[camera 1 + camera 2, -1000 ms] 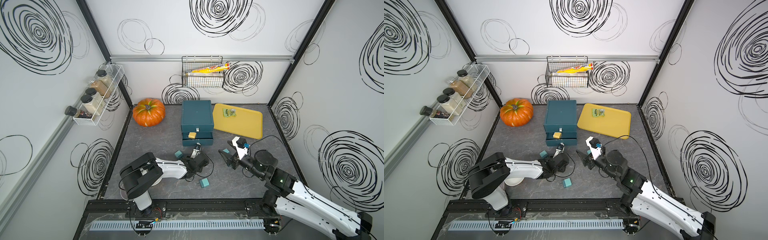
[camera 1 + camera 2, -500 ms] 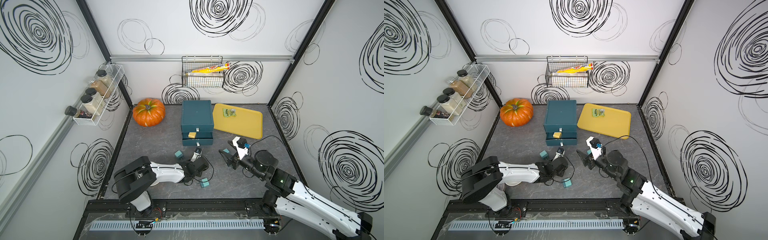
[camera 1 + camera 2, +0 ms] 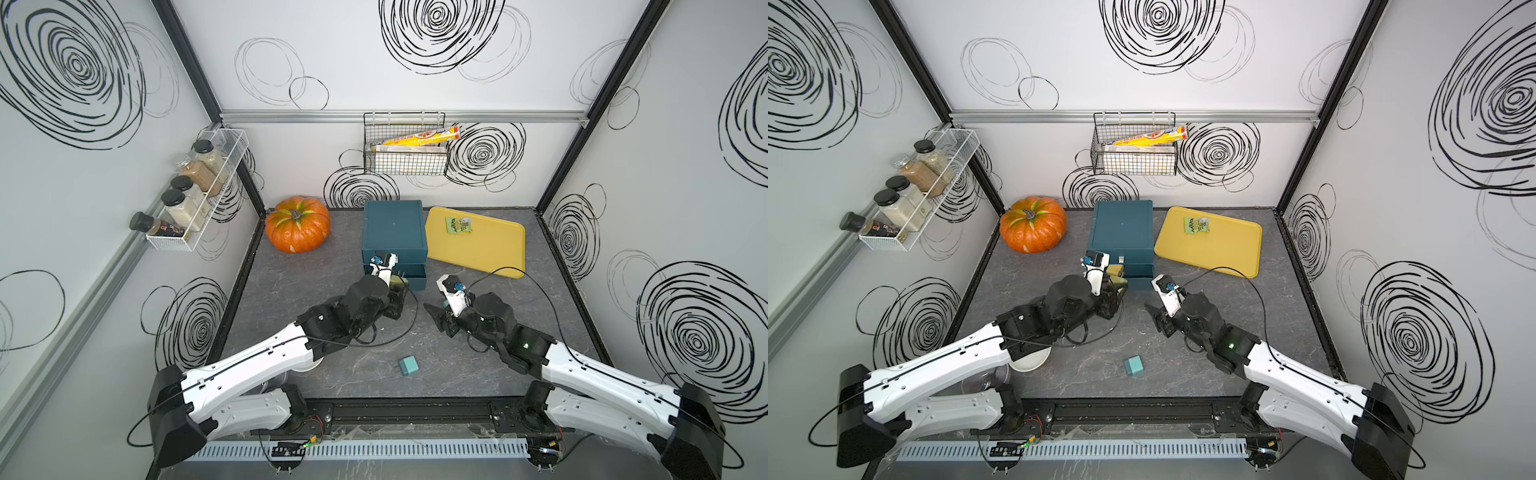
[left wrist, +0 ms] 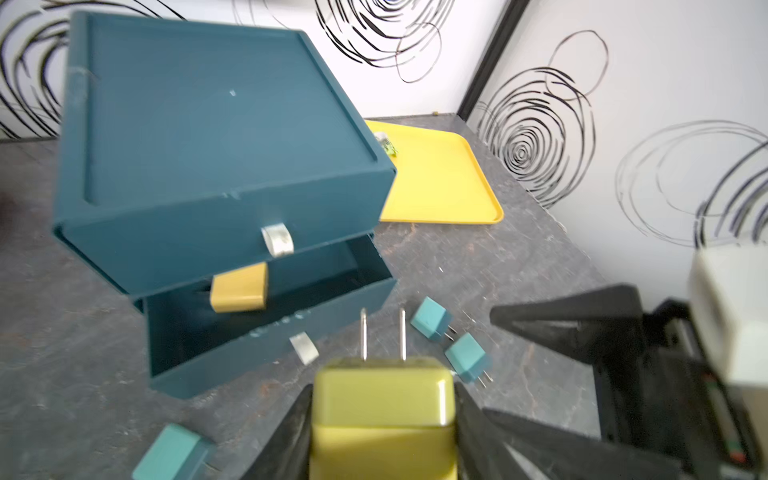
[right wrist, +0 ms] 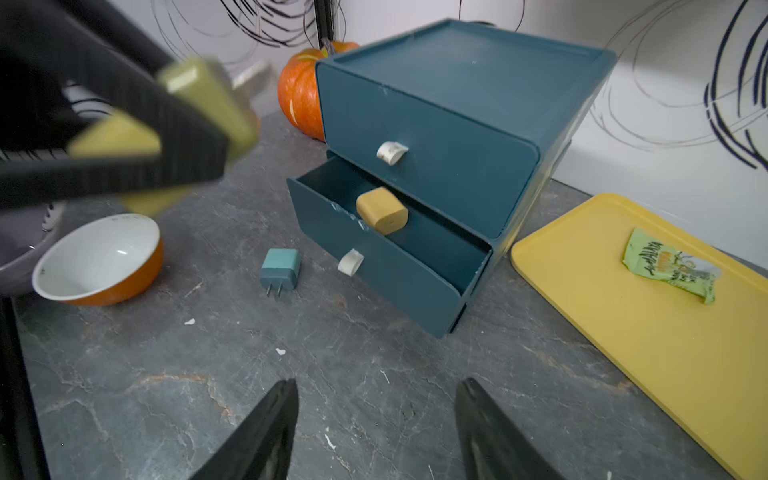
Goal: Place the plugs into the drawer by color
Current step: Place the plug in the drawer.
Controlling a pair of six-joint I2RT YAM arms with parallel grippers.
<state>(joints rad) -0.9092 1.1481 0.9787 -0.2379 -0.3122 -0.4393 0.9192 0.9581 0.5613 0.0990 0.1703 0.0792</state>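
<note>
Now, nearest to the robot, one teal plug (image 3: 408, 366) lies alone on the table, well apart from both arms, so I see no danger for it. Further in, the left gripper (image 4: 381, 392) pinches a yellow plug (image 4: 382, 419) between its two fingers. The prongs point ahead to the drawer cabinet (image 4: 208, 137), and the plug hangs just before the open drawer (image 4: 266, 353). The right gripper (image 5: 376, 388) is beside it, spread and with nothing inside; I think the two arms could knock together if both move inward. The opening under the closed top drawer looks low, so the prongs could catch the front wall or the top drawer and turn the plug in the grip. A second yellow plug (image 4: 239, 289) sits at the front of the open drawer, it seems leaning on the wall; a release on top of it could push one of them out. Two teal plugs (image 4: 432, 320) lie just beside the drawer, and a low pass could sweep them. The cabinet may also slide, if pushed, toward the yellow tray (image 4: 436, 183) beside it.
</note>
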